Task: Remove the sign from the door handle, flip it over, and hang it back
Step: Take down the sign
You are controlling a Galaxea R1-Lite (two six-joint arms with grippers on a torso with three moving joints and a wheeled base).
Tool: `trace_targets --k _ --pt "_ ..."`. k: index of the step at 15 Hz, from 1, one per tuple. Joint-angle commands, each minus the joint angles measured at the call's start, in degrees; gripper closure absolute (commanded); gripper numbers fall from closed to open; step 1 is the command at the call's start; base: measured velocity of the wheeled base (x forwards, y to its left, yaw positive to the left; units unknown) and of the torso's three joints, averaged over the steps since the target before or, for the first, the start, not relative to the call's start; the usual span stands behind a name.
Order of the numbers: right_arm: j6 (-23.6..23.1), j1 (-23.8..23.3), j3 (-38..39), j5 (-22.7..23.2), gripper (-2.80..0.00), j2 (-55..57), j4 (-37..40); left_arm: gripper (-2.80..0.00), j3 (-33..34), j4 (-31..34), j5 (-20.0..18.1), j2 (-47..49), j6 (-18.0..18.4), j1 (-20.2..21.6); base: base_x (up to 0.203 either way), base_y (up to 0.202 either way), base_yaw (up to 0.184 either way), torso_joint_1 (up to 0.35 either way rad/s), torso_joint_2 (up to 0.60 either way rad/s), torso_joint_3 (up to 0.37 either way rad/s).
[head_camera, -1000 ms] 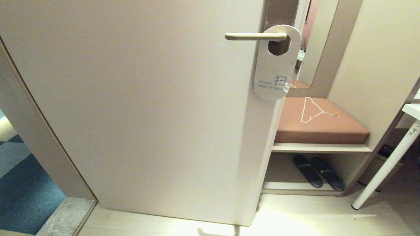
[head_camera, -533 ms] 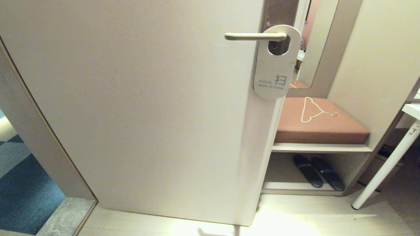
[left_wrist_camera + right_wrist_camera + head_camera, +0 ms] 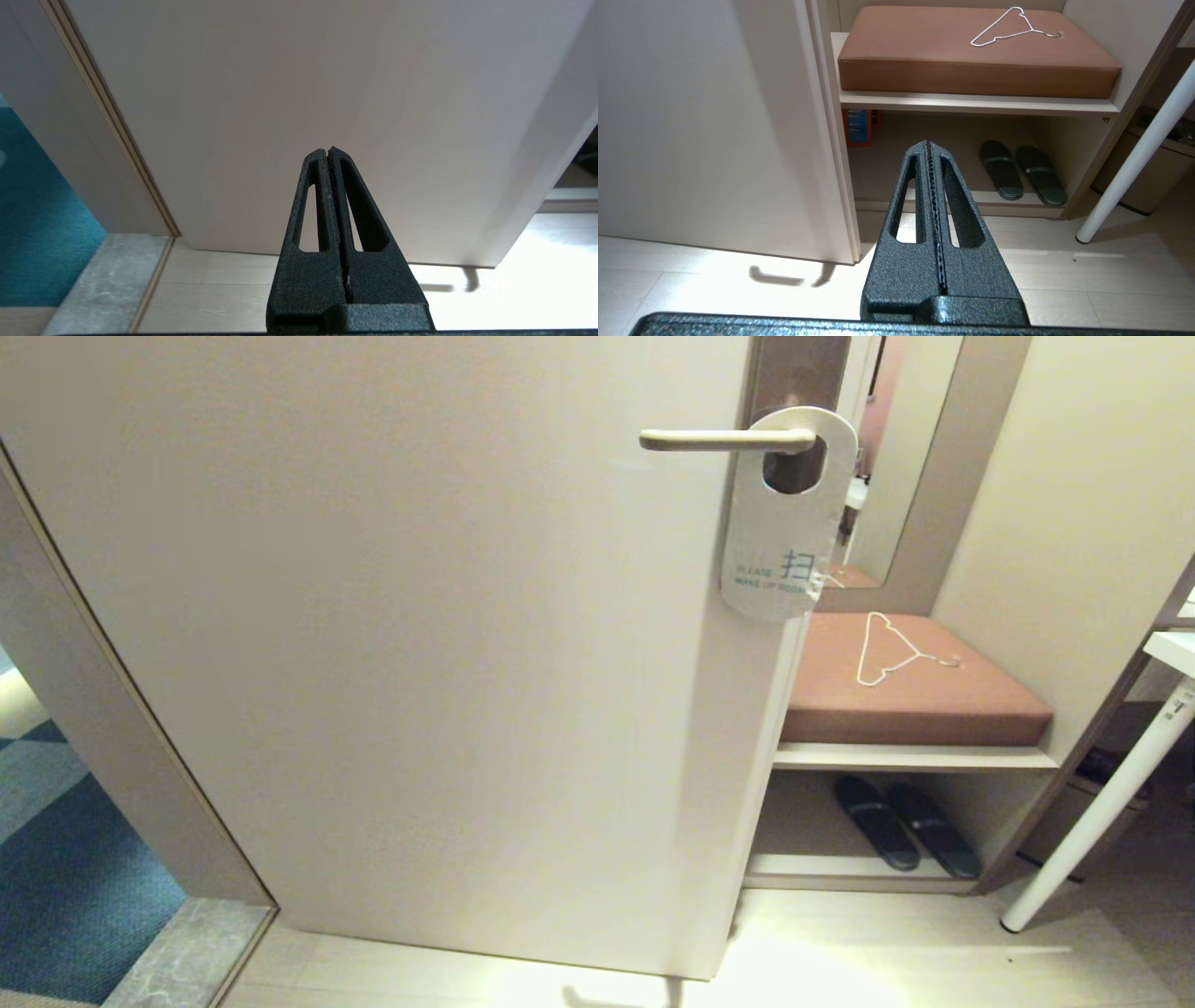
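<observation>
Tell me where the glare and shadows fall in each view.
Head view: a bright glare patch on the floor below the door; the sign hangs lit on the door handle, its small print soft. Left wrist view: glare at the door's foot beside the shut left gripper. Right wrist view: a handle-shaped shadow on the floor, near the shut right gripper.

Matt metal door handle (image 3: 724, 440), smooth sign (image 3: 782, 523), rough-textured black right claw (image 3: 929, 145).

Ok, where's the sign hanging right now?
In the head view the sign hangs upper right on the door handle, white face out, by the door's edge above the brown cushion.
</observation>
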Motion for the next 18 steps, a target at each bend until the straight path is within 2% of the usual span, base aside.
trace_targets --k 1,16,18 --pt "0.03 0.0 -0.02 -0.01 0.0 0.05 0.02 0.0 0.0 -0.05 0.0 0.09 -0.26 0.02 0.0 0.0 0.0 0.0 0.0 0.0" --pt "-0.85 0.0 -0.2 0.87 0.0 0.22 0.63 0.0 0.0 -0.05 0.0 0.09 -0.42 0.02 0.0 0.0 0.0 0.0 0.0 0.0" --pt "-2.04 0.0 -0.2 0.63 0.0 0.14 0.58 0.0 0.0 -0.05 0.0 0.09 -0.42 0.02 0.0 0.0 0.0 0.0 0.0 0.0"
